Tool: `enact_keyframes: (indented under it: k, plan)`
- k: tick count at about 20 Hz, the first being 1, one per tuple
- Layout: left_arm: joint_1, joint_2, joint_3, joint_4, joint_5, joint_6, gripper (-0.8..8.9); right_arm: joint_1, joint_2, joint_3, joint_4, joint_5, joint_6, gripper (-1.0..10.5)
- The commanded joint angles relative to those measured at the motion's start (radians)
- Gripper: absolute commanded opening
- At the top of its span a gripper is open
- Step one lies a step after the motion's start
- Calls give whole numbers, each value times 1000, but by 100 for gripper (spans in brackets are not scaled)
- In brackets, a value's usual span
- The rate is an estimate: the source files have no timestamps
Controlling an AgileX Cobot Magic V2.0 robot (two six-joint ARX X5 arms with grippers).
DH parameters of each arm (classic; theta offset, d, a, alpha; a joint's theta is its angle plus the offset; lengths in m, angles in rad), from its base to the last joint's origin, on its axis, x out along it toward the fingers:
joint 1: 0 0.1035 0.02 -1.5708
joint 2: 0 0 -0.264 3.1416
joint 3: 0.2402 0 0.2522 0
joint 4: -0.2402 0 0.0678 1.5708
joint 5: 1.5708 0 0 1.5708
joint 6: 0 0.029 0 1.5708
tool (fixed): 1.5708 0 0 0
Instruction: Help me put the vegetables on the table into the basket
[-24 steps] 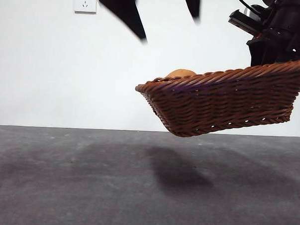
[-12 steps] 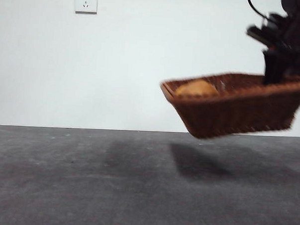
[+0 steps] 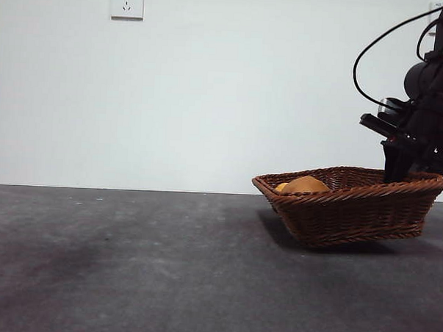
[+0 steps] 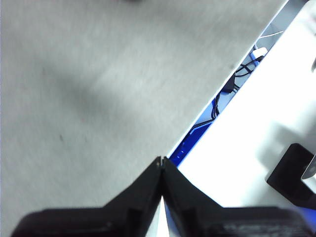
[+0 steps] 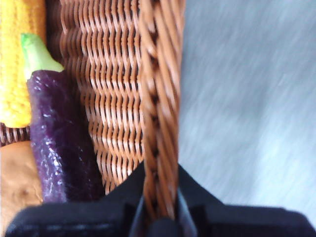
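Note:
The brown wicker basket (image 3: 352,208) is low at the table's right side, its right end slightly higher. My right gripper (image 3: 398,172) is shut on the basket's right rim; the right wrist view shows its jaws (image 5: 159,197) clamped on the braided rim (image 5: 158,98). Inside lie the purple eggplant (image 5: 57,133) with a green tip, a yellow vegetable (image 5: 17,59) and the tan-orange potato (image 5: 17,182). The potato (image 3: 305,184) shows above the rim in the front view. My left gripper (image 4: 161,163) is shut and empty, above the table's edge and out of the front view.
The dark grey table (image 3: 129,265) spreads left of the basket. A white wall with a socket (image 3: 126,1) is behind. In the left wrist view the table's edge (image 4: 207,113) has cables and a white floor beyond it.
The basket has come down from mid-air to the table and shifted right, still held by my right gripper. The black jaw tips at the top left the view.

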Motion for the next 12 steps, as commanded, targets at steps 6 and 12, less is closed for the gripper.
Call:
enact_keyframes:
  k: [6, 12]
  plan:
    - [-3, -104, -11, 4, -2, -126, -4, -14, 76, 23, -19, -2, -100, 45]
    - [-3, -109, -11, 4, 84, -126, -4, -17, 2, 38, -56, 121, -65, 594]
